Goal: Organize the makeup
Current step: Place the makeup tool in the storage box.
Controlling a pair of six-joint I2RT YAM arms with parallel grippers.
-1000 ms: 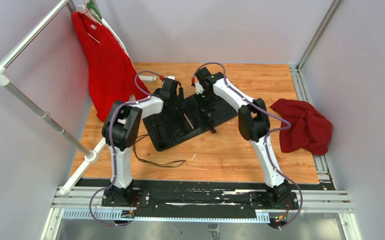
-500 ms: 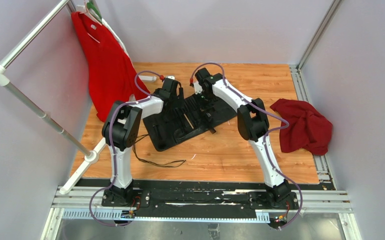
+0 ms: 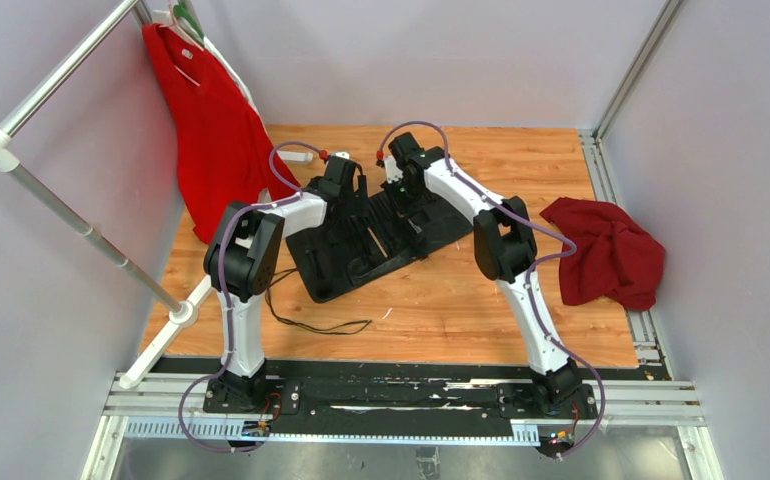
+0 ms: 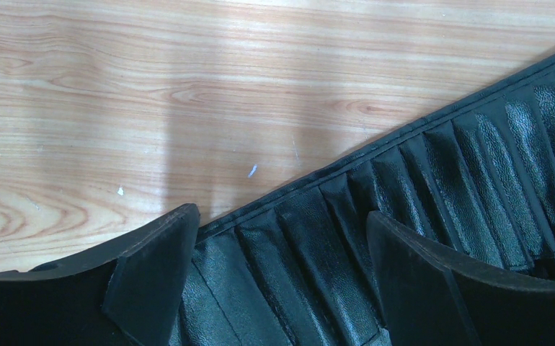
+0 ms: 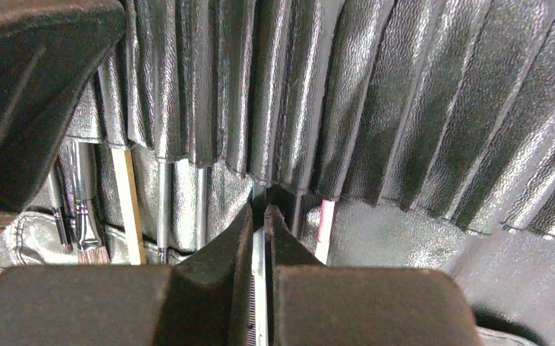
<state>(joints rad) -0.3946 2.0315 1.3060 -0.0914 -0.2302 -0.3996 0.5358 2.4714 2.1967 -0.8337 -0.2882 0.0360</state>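
Right hand [image 5: 260, 213] is clamped on a thin makeup tool [image 5: 259, 288], a flat silvery shaft with what looks like fine teeth along one edge; I can't confirm it is the comb. Its long axis runs straight out from between the fingers, parallel to the pleats of the black roll-up case [image 5: 419, 108]. Its front end sits at the mouth of a pocket [image 5: 267, 189] directly ahead. The tip is lost in shadow, so I can't tell whether it has entered. Already seated in the case are a bristle brush [image 5: 91, 249] and a wood-coloured handle [image 5: 126, 194] to the left, and a pink-handled tool [image 5: 326, 216] just right of the pocket. Left hand [image 4: 280, 223] has its fingers apart and holds nothing, over the case's edge beside bare worktop [image 4: 188, 86]; contact unclear. My read is that insertion is the step in hand and the right arm owns it. The next move would be a push forward along the shaft's own axis. The tip may snag the pocket lip and bunch the fabric.
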